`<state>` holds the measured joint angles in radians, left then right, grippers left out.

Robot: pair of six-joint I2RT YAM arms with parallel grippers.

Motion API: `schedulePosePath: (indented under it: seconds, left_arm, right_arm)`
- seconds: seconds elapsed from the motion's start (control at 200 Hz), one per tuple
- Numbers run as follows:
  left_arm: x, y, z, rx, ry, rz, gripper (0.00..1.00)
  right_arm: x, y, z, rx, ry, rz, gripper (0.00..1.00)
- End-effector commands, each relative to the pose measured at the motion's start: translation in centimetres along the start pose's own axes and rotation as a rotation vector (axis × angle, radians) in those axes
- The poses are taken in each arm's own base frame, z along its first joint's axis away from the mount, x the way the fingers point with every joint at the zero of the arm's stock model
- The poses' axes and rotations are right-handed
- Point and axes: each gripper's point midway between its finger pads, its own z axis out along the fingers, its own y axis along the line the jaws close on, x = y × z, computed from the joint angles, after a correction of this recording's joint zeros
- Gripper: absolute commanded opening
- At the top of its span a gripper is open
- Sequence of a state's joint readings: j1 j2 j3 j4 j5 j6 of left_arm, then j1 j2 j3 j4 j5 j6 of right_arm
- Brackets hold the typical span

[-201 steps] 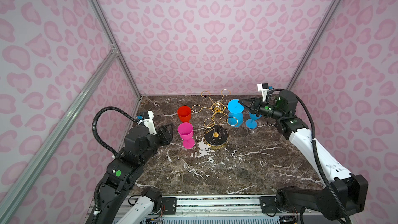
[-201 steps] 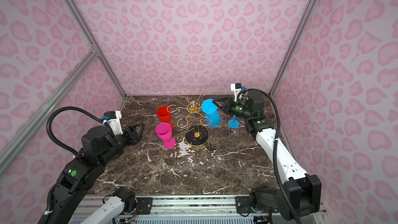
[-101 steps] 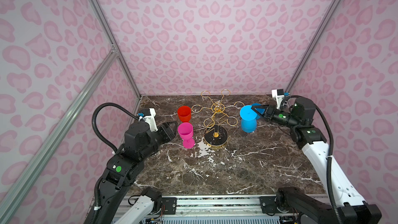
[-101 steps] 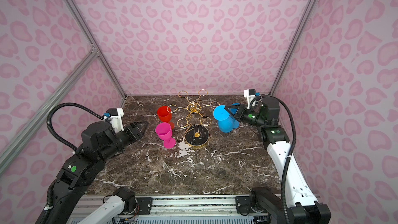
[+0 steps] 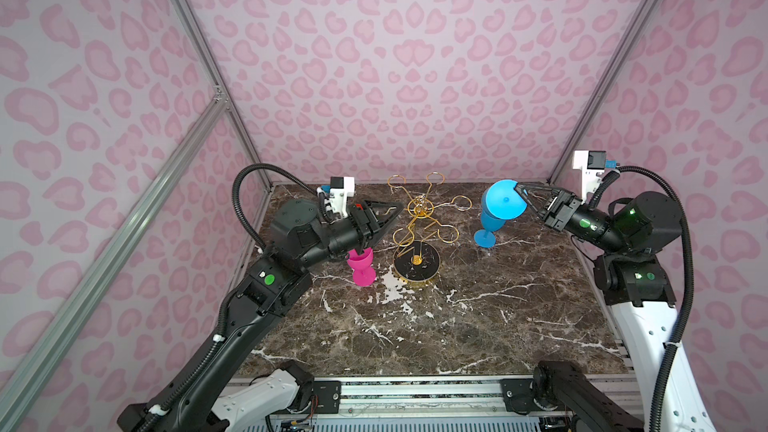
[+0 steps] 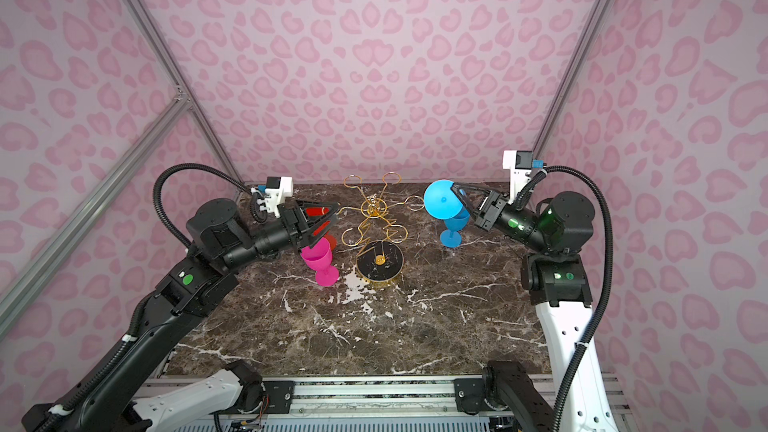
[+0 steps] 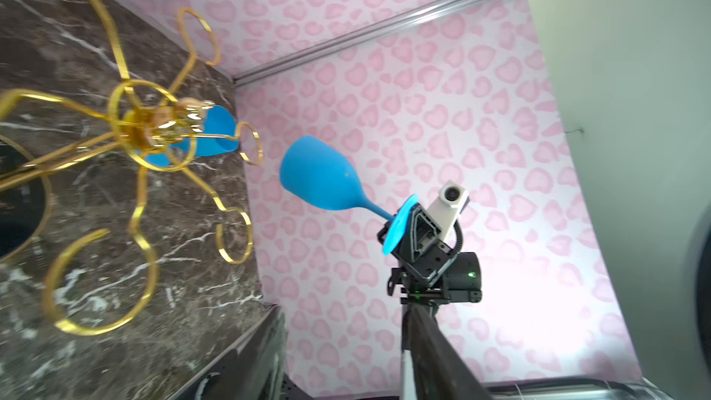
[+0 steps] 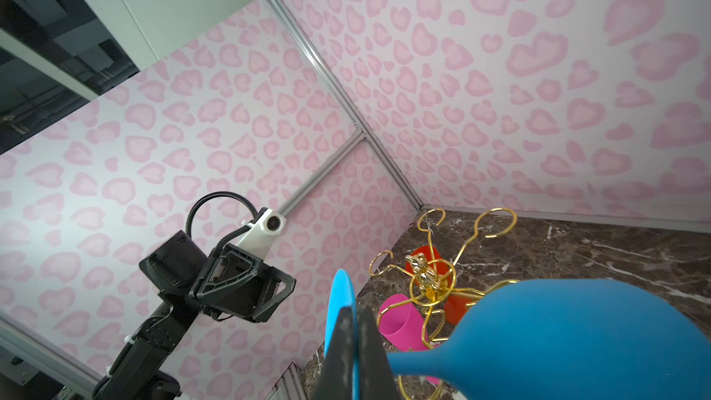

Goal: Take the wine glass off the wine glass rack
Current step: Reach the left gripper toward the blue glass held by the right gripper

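The brown marble surface (image 5: pixel 457 326) carries the gold wire wine glass rack (image 5: pixel 417 261) toward its 12 o'clock edge. At the rack's 9 o'clock the left gripper (image 5: pixel 395 213) hovers, fingers spread around nothing. At 3 o'clock the right gripper (image 5: pixel 519 193) has its fingers pinching the foot rim of a blue wine glass (image 5: pixel 503 201), which is aloft and clear of the rack. A second blue wine glass (image 5: pixel 484 238) stands beneath it. A pink wine glass (image 5: pixel 361 270) stands at 9 o'clock and a red wine glass (image 8: pixel 423 257) at 10.
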<state>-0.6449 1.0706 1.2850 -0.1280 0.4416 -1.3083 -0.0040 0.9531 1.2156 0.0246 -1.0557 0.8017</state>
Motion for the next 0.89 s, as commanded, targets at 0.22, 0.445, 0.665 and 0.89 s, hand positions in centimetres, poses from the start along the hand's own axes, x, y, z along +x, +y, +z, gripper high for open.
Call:
schedulePosePath:
  seconds: [0.22, 0.445, 0.665, 0.89]
  left_arm:
    - [1.8, -6.1, 5.7, 0.251, 0.126, -0.078, 0.53]
    - [3.7, -6.7, 7.5, 0.285, 0.207, -0.121, 0.53]
    - [5.5, -6.5, 8.3, 0.284, 0.278, -0.165, 0.53]
    - [7.0, -6.8, 9.2, 0.309, 0.355, -0.213, 0.52]
  right_arm:
    - [0.7, 7.5, 1.5, -0.234, 0.002, -0.239, 0.00]
    - [2.0, 8.1, 2.1, -0.273, 0.039, -0.292, 0.00]
    - [2.7, 8.6, 1.7, -0.287, 0.035, -0.411, 0.00]
    - [3.6, 9.3, 1.1, -0.313, 0.038, -0.533, 0.00]
